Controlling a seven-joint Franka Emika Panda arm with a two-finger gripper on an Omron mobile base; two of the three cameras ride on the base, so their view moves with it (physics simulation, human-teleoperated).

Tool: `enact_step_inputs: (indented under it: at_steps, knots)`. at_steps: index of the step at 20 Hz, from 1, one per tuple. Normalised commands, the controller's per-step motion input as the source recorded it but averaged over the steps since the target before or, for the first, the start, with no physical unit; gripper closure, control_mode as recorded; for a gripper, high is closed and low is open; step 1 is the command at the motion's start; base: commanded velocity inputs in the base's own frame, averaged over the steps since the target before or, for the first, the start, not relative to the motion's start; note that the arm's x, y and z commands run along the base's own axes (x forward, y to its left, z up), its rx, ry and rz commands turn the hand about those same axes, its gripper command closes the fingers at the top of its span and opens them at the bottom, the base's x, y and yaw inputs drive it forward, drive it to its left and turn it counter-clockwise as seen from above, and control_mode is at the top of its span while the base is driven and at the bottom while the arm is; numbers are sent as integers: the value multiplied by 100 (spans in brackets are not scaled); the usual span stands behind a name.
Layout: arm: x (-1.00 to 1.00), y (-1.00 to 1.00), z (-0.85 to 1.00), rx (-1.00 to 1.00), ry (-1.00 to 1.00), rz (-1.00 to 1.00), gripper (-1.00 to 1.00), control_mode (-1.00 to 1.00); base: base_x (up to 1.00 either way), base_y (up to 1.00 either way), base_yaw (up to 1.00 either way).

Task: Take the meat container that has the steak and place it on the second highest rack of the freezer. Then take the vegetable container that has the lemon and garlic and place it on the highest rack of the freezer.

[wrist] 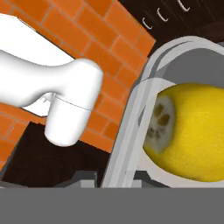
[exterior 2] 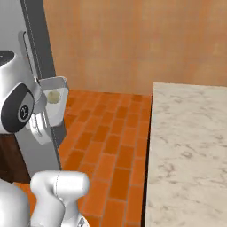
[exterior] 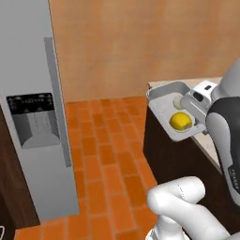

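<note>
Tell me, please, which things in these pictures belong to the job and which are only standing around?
Belong to the job:
- vegetable container, held by the gripper
- lemon
- garlic
- freezer

Only standing around:
- marble counter
- brick floor

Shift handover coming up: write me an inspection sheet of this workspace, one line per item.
Surface: marble counter on the right, over dark cabinets; bare where visible.
Job's things: grey vegetable container held up off the counter's edge, carrying the lemon and the garlic.
Freezer: grey door with a dark dispenser panel; shelves not in view.
Clutter: nothing seen.
Gripper: shut on the vegetable container at its rim.
Cables: nothing seen.
Surroundings: orange brick-pattern floor, tan wall.
</note>
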Motion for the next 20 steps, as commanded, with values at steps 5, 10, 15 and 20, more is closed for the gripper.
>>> enact_step_inputs:
  at_steps: [5,10,15,20]
  knots:
    - [0,0,0,0,0,0,100,100,86,3,-51]
    - [0,0,0,0,0,0,100,100,100,15,-23]
    - [0,0,0,0,0,0,100,100,100,1,-4]
    - [0,0,0,0,0,0,100,100,100,-2,0]
